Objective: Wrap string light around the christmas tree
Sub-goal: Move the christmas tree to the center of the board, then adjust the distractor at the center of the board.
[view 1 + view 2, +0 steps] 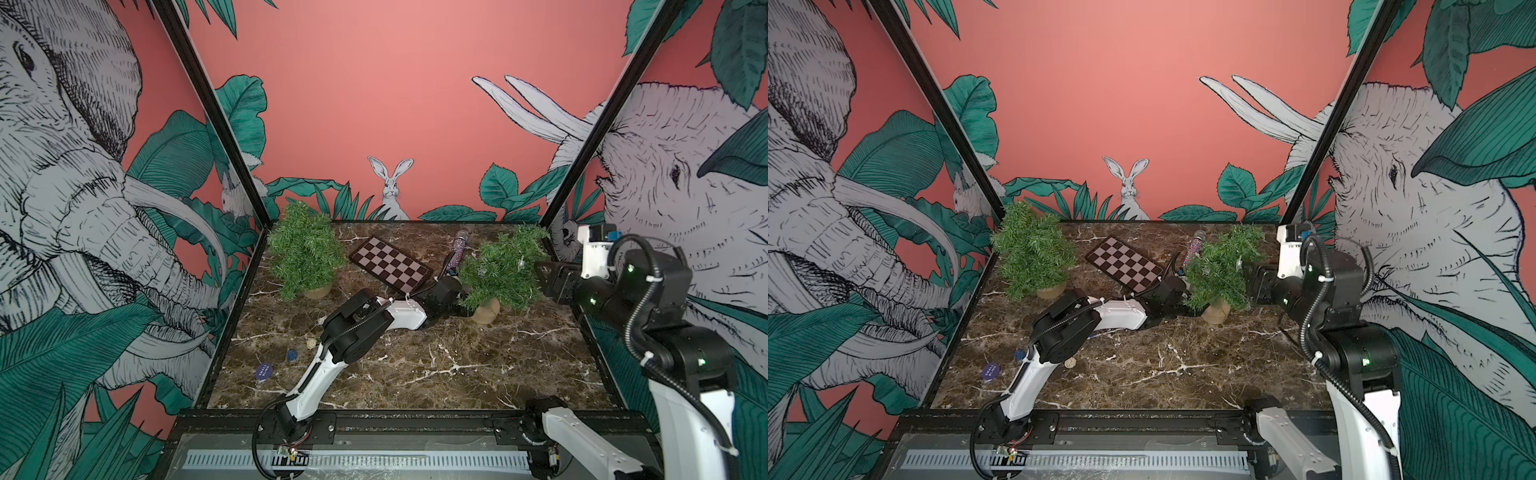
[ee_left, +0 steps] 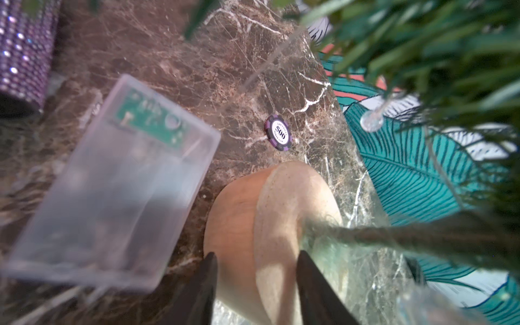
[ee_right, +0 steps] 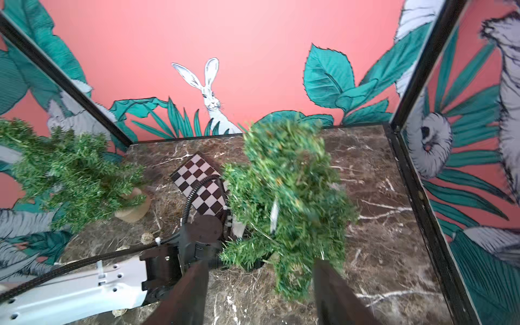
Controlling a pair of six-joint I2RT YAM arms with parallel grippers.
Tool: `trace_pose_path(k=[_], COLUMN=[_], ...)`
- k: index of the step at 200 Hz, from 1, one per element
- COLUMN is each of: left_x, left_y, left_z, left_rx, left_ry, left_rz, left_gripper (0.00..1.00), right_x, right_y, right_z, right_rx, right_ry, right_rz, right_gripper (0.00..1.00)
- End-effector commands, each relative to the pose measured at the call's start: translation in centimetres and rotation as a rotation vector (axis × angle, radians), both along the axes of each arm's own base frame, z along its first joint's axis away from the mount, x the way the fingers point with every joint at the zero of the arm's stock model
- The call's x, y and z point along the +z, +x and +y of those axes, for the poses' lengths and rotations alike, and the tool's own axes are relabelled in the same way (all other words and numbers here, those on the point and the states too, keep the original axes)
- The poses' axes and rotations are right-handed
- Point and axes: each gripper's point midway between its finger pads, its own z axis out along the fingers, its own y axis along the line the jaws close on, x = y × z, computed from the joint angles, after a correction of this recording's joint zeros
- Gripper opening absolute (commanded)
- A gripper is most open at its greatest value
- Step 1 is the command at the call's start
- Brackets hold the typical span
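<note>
The left hand [image 2: 257, 253] is reaching in low beneath the christmas tree [image 1: 498, 270]. Its two dark fingers [image 2: 202, 289] are standing apart and gripping nothing. Just ahead of the fingertips, the tree's tan wooden base [image 2: 281, 202] is sitting on the marble tabletop [image 2: 168, 56]. Beside the hand, next to the base, a clear plastic battery box [image 2: 112, 183] is showing as a blur. Beyond the base, a clear bulb of the string light [image 2: 371, 121] is hanging among the green needles on a thin wire. Farther out from the hand, a purple poker chip [image 2: 278, 136] marked 500 is lying flat. A purple rhinestone microphone [image 2: 22, 56] is lying past the box.

The right hand [image 3: 261, 261] is hovering at the opposite side of the same tree, its fingers also standing apart. The upper branches are dangling just in front of them, and none is being squeezed. Beyond the tree from this hand, a checkerboard [image 3: 208, 202] is lying flat. A second small tree [image 3: 73, 174] is standing well apart, near the far corner.
</note>
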Motion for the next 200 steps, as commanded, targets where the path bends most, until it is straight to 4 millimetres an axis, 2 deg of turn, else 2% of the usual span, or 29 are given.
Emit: trace_pose_path(k=[1, 13, 28, 81, 99, 103, 124, 134, 147, 176, 200], left_x=[1.3, 2.2, 3.6, 6.3, 7.4, 7.6, 8.4, 9.9, 12.1, 16.3, 20.5], left_y=[-0.9, -1.3, -1.8, -3.9, -4.1, -4.2, -4.7, -5.4, -6.4, -7.2, -6.5], left_z=[2.6, 4.4, 6.6, 14.0, 18.2, 19.4, 26.3, 29.4, 32.2, 35.4, 38.1], left_rx=[-0.011, -0.013, -0.004, 0.055, 0.127, 0.148, 0.256, 0.284, 0.286, 0.281, 0.323], left_ry=[0.07, 0.126, 0.159, 0.26, 0.333, 0.352, 0.465, 0.572, 0.664, 0.745, 0.779], left_rz=[-0.004, -0.036, -0.071, -0.108, -0.131, -0.13, -0.103, -0.138, -0.178, -0.246, -0.263], left_gripper=[0.61, 0.66, 0.69, 0.71, 0.7, 0.7, 0.66, 0.64, 0.64, 0.64, 0.65], right_x=[1.8, 2.6, 3.0, 2.9, 2.0, 1.0, -1.9, -3.4, -5.3, -10.0, -14.1], right_y=[0.8, 1.5, 2.7, 6.1, 6.8, 7.5, 9.1, 9.8, 10.5, 12.4, 13.0], right_z=[3.0, 4.6, 7.0, 18.8, 21.7, 22.6, 25.0, 25.9, 26.9, 28.8, 30.1], right_rx=[0.102, 0.142, 0.177, 0.378, 0.419, 0.421, 0.439, 0.443, 0.449, 0.451, 0.461], right_ry=[0.16, 0.179, 0.116, -0.073, -0.099, -0.106, -0.093, -0.108, -0.131, -0.177, -0.187], right_rz=[-0.009, -0.007, 0.0, 0.01, 0.025, 0.047, 0.098, 0.124, 0.16, 0.232, 0.313], right_gripper=[0.52, 0.51, 0.51, 0.55, 0.58, 0.58, 0.58, 0.57, 0.58, 0.58, 0.57])
